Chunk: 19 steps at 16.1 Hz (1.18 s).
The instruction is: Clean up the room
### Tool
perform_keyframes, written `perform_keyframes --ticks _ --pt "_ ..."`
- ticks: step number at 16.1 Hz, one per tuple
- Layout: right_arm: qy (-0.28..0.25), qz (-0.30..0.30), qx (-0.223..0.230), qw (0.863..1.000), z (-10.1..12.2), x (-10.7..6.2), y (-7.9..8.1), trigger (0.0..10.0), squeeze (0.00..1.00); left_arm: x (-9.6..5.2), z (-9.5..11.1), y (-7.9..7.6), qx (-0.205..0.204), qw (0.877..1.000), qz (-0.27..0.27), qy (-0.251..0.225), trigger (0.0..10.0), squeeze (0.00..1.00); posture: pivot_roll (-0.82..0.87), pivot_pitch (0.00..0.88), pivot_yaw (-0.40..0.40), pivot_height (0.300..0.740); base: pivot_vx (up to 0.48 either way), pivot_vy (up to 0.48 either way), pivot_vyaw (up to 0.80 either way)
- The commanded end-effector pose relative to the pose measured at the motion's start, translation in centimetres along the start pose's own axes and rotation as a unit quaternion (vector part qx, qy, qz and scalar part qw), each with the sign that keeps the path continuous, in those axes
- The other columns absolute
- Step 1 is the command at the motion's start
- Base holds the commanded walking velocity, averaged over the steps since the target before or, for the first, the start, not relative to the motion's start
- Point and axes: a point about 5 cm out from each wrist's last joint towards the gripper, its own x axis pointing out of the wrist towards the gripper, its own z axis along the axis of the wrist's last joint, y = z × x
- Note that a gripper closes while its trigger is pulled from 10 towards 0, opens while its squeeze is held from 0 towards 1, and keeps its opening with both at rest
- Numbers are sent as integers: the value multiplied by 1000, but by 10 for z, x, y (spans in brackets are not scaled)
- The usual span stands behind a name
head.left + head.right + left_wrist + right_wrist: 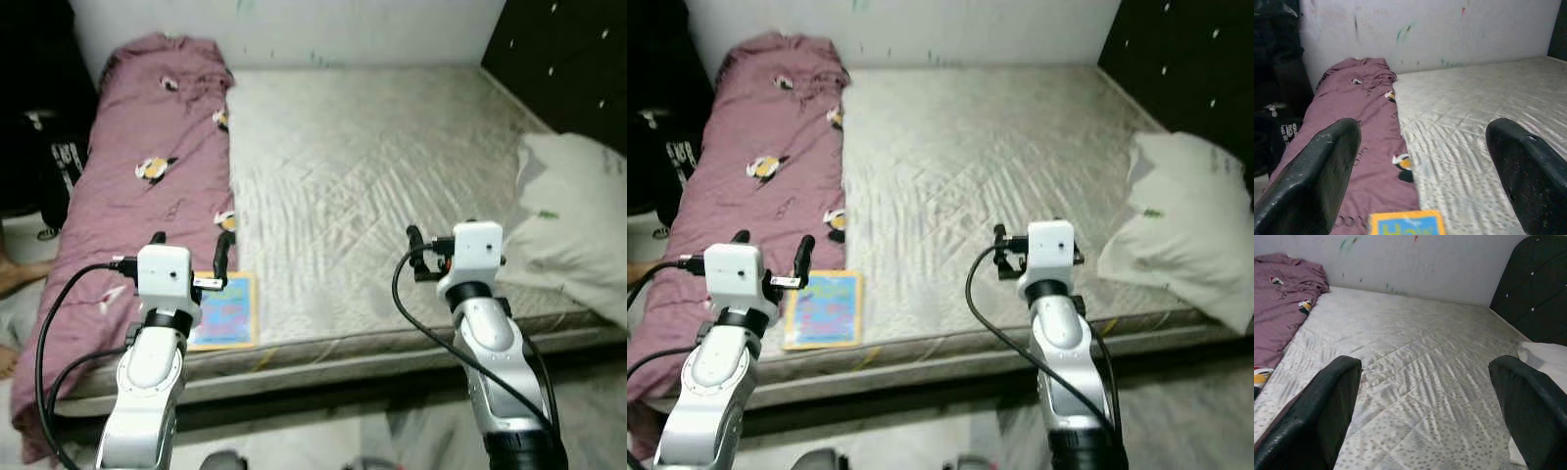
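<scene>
A bare mattress [372, 186] meets a white wall [294, 29].

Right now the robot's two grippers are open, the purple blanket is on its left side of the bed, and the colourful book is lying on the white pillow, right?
Not quite. The book isn't on the pillow. The right eye view shows it lying on the mattress near the front edge, beside the purple blanket, below the left gripper. The pillow is far over on the right. The right gripper is open too.
</scene>
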Motion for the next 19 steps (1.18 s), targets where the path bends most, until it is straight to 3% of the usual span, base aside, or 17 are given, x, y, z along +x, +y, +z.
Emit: perform_keyframes --ticks 1,5,11,19 --pt "2 -5 -4 1000 0 1 -5 10000 0 1 1 -4 3 1000 -4 -2 10000 0 17 52 -24 740 0 -307 538" --pt "0 -3 -5 1000 0 3 -4 10000 0 2 2 -2 -7 1000 3 -11 10000 0 20 41 -27 740 0 -74 113" --pt "-4 -3 1 1000 2 5 -4 10000 0 2 5 -7 -21 999 -26 -23 10000 0 20 32 -26 740 0 0 0" --pt "-6 -8 4 1000 2 7 -6 10000 0 2 6 -8 -25 999 -36 -28 10000 0 21 31 -27 740 318 0 0"
